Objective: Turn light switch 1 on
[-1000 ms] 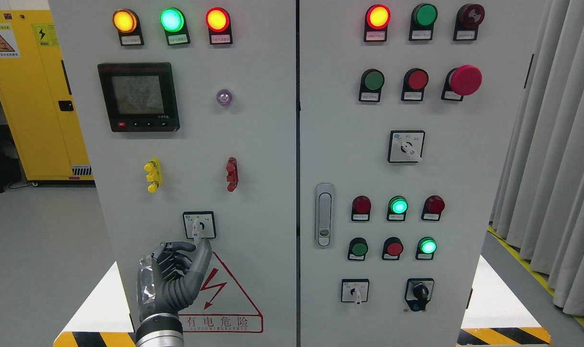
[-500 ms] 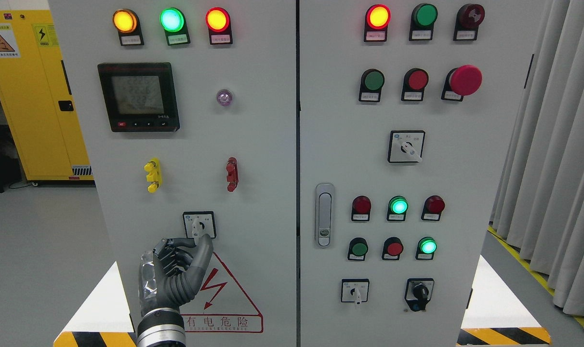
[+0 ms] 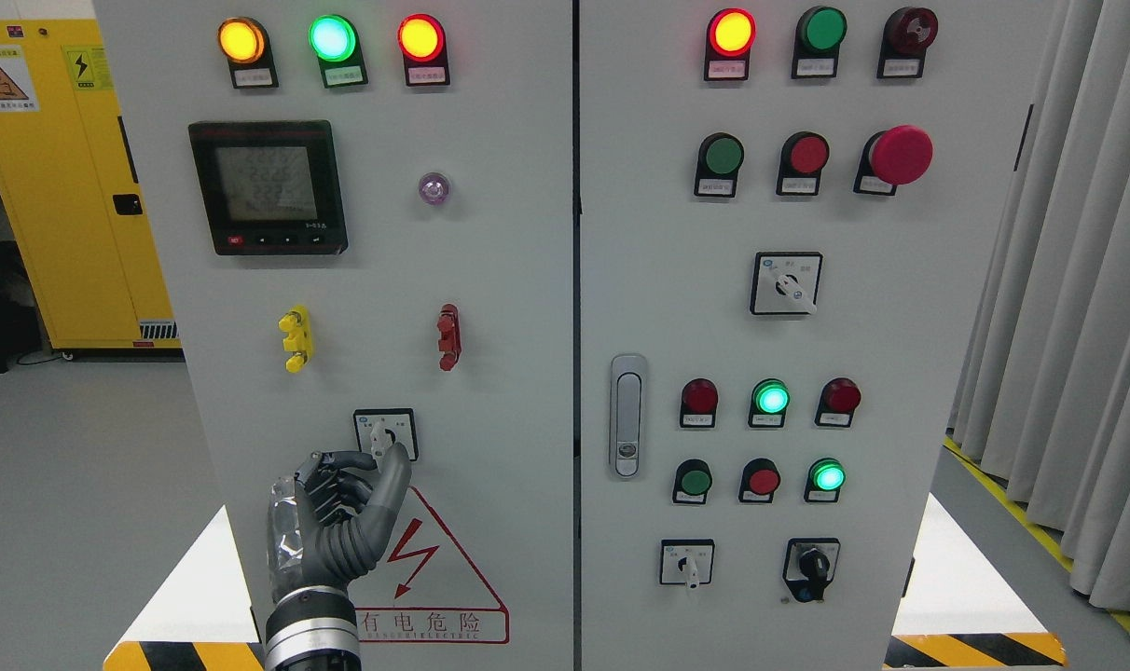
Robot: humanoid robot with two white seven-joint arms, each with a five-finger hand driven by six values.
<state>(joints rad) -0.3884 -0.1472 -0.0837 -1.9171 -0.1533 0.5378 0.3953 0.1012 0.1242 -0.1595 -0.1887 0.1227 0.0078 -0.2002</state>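
A small rotary switch [image 3: 385,432] with a white lever pointing down sits low on the left cabinet door [image 3: 490,280], above the red warning triangle [image 3: 434,568]. My left hand [image 3: 384,457], dark grey, comes up from the bottom edge just below the switch. Its fingers are curled, and the thumb [image 3: 395,466] and index fingertip [image 3: 365,459] pinch the lower end of the lever from either side. The lever's tip is partly hidden behind the thumb. The right arm does not show.
The left door also carries three lit lamps, a meter display [image 3: 268,186], and yellow [image 3: 296,338] and red [image 3: 448,335] handles. The right door [image 3: 901,373] has buttons, lamps, more rotary switches and a latch [image 3: 627,415]. A yellow cabinet [image 3: 62,186] stands far left, curtains [image 3: 1068,326] right.
My left hand has risen a little toward the switch, and its thumb and index finger have closed in around the lever's lower end. The lever still points down.
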